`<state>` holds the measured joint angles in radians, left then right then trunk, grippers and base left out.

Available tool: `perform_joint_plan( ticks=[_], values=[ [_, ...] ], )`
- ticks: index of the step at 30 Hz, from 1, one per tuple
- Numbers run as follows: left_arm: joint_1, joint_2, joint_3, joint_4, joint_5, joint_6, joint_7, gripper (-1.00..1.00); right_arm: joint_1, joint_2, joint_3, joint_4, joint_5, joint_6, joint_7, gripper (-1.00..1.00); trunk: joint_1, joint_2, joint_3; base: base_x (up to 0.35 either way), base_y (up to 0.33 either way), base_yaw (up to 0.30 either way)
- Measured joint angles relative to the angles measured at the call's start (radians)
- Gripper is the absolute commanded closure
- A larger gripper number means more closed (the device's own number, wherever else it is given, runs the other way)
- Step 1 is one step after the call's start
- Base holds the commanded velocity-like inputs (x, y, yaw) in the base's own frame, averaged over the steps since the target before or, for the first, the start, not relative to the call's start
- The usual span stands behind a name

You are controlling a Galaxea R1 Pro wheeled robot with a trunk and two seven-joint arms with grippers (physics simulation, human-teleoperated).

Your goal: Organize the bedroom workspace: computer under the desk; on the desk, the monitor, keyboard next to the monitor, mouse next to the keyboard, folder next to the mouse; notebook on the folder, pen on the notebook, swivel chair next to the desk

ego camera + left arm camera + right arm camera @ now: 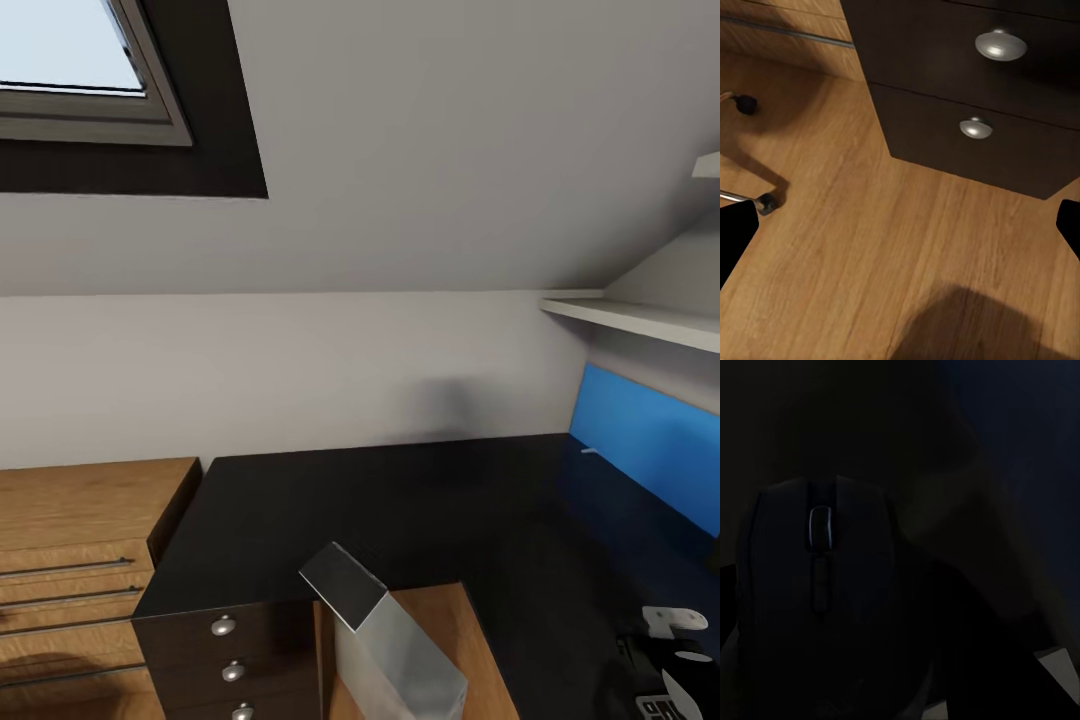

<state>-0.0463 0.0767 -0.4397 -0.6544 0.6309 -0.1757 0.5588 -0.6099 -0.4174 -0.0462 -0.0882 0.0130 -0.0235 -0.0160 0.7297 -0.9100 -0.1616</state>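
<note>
Nearest, at the lower right of the head view, the right tool (668, 668) hangs low over the black surface (400, 520). Its wrist view looks straight onto the mouse (817, 585), dark, with a pale scroll wheel, lying close under the fingers. That view is too dark for me to tell whether the fingers pinch the mouse or merely sit around it. A black-and-white label shows on the arm at the very corner, but its writing is too small to read; no other lettering is legible anywhere.

The left tool (900, 225) points down at the wooden floor (870, 262), its two dark fingertips spread wide at the edges of its view with nothing between them. Just beyond it stands the drawer unit (967, 97) with round silver knobs, and to the near left two casters of the swivel chair (750, 105) rest on the floor.

A little farther, the computer (385, 630) stands tilted in the gap right of the drawers. The wooden chest (80, 560) sits at the left.

Farther still, the surface lies bare back to the wall, with the blue back panel (650, 440) on the right, a shelf (640, 318) above it and a window (80, 70) at the far left.

The step in hand looks like placing the mouse. Done well, it goes down flat, clear of the edge, leaving room for the keyboard beside it.
</note>
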Motion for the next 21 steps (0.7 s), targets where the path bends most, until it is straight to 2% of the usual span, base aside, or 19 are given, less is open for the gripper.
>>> perform_joint_plan(
  ticks=[12, 13, 21],
  values=[
    [0.000, 0.000, 0.001, 0.000, -0.002, -0.002, -0.005, -1.00, 0.000, 0.000, 0.000, 0.000, 0.000, 0.000, 0.000, 1.00, 0.000, 0.000, 0.000, 0.000, 0.000, 0.000],
    [0.000, 0.000, 0.002, 0.000, -0.002, -0.002, -0.005, -1.00, 0.000, -0.001, 0.000, 0.000, 0.000, 0.000, 0.000, -1.00, 0.000, 0.000, 0.000, 0.000, 0.000, 0.000],
    [0.000, 0.000, 0.002, 0.000, -0.002, -0.002, -0.005, -1.00, 0.000, 0.000, 0.001, 0.000, -0.002, 0.000, 0.000, -1.00, 0.000, 0.000, 0.000, 0.000, 0.000, 0.000]
  ],
)
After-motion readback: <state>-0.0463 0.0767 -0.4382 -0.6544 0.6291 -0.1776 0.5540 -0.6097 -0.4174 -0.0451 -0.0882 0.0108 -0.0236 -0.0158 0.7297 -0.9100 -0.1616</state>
